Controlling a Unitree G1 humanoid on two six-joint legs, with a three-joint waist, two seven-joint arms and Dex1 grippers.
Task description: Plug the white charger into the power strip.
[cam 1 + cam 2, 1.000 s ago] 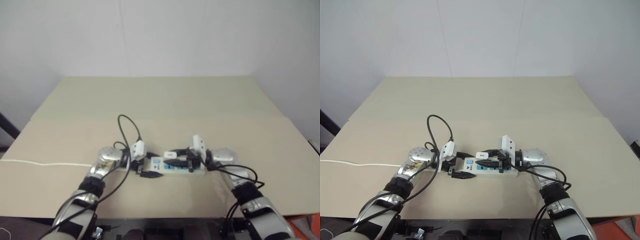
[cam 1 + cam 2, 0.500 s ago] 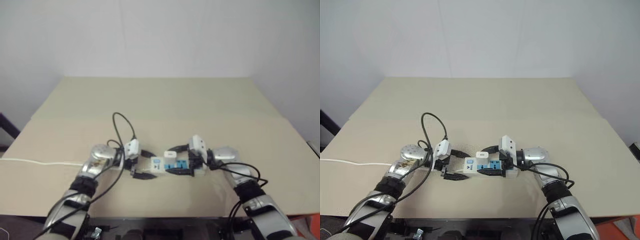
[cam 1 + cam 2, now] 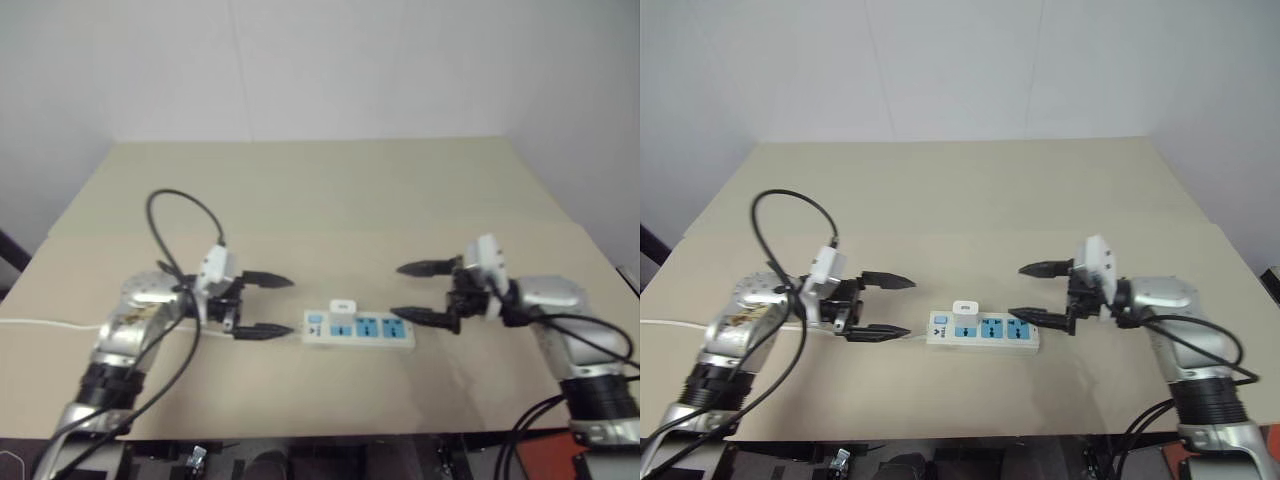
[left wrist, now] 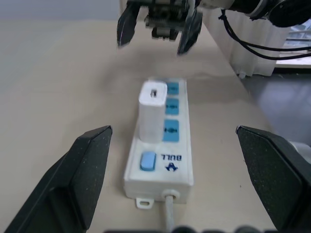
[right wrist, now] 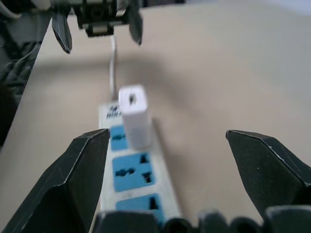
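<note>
table (image 3: 330,190): bare tan top, no containers on it | strip (image 3: 385,335): lies flat at the near middle, between the arms | left gripper (image 3: 262,305) and right gripper (image 3: 415,292): both have let go and drawn back off the strip, fingers wide, empty | charger (image 3: 343,306): stands upright in the socket nearest the switch; plugging looks done

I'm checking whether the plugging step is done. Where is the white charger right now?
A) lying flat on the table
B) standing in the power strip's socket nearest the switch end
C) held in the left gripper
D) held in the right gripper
B: the white charger stands upright on the power strip, in the socket next to the switch, while the left gripper and right gripper hang open and apart from it.
</note>
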